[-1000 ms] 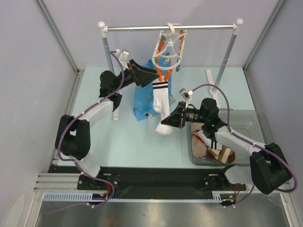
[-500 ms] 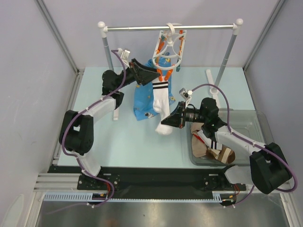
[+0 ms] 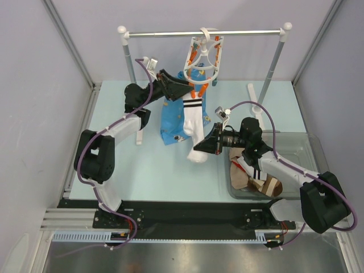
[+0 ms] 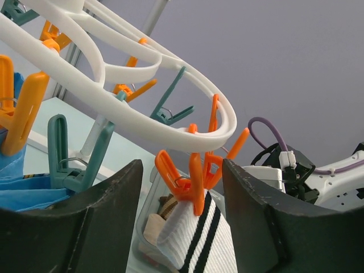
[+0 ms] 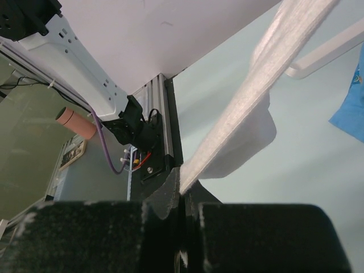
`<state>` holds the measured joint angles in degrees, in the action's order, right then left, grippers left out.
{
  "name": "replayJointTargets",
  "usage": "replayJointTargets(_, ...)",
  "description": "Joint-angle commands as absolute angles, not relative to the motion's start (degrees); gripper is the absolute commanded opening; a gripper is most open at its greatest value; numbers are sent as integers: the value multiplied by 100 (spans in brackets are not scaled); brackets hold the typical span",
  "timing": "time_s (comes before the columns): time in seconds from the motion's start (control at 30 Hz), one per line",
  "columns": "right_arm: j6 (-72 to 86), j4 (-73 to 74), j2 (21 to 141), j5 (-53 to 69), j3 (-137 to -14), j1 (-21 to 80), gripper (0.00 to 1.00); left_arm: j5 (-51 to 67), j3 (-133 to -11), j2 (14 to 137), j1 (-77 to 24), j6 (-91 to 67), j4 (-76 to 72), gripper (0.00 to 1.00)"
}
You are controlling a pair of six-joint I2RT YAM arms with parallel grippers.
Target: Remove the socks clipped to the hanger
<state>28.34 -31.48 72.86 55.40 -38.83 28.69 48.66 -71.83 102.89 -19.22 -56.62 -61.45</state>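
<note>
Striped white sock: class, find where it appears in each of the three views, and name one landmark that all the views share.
Top external: the striped white sock hangs at centre, below the hanger.
Left wrist: the sock is at bottom centre, its cuff held in an orange clip.
Right wrist: the sock is a white band running diagonally from upper right into the right claw.
Shared landmark: the blue cloth.

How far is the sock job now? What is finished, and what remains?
Done: some socks already lie in the clear bin. In hand: the right gripper is shut on the white striped sock, and the open left gripper brackets its orange clip. Left: that sock is not yet off the hanger.
</note>
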Motion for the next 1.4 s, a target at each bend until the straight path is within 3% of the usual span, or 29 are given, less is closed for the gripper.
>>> replayJointTargets(0.0, 2733, -3182, 7189, 5660, -4104, 2856, 2, 4940, -7392, 10292, -1951, -5730, -6539, 63)
replayJointTargets(0.13, 2698, -3138, 7181, 5651, -4104, 2865, 2, 4931, -7488, 10371, -1960, -5862, -6653, 53)
replayJointTargets(0.23, 2698, -3120, 7198, 5651, -4096, 2865, 2, 4931, -7523, 10441, -1960, -6038, -6820, 35)
replayJointTargets(0.27, 2681, -3120, 7190, 5651, -4096, 2857, 2, 4913, -7532, 10450, -1960, -6116, -6846, 24)
replayJointTargets(0.37, 2663, -3085, 7198, 5625, -4096, 2857, 2, 4931, -7576, 10485, -1977, -6205, -6908, 4)
replayJointTargets(0.43, 2654, -3059, 7190, 5573, -4087, 2856, 2, 4931, -7585, 10494, -1978, -6205, -6856, 0)
replayJointTargets(0.6, 2637, -2945, 7146, 5397, -4078, 2856, 2, 4922, -7576, 10485, -1978, -6179, -6794, 0)
replayJointTargets(0.73, 2576, -2131, 6856, 4441, -4253, 2848, 1, 4948, -7559, 10477, -1978, -6126, -6724, 2)
replayJointTargets(0.87, 2408, -855, 6417, 3193, -4658, 2821, 2, 4695, -7384, 10354, -1960, -5942, -6382, 34)
replayJointTargets(0.97, 2408, -125, 5969, 2357, -4816, 2742, 4, 4317, -7006, 10064, -1899, -5644, -6022, 49)
replayJointTargets(1.2, 2908, 3000, 5537, -207, -6037, 2462, 0, 3456, -6373, 9186, -1706, -4975, -4449, 57)
replayJointTargets(1.37, 2998, 3795, 5203, -439, -6179, 1236, 0, 2963, -6100, 8526, -1661, -4143, -2695, 63)
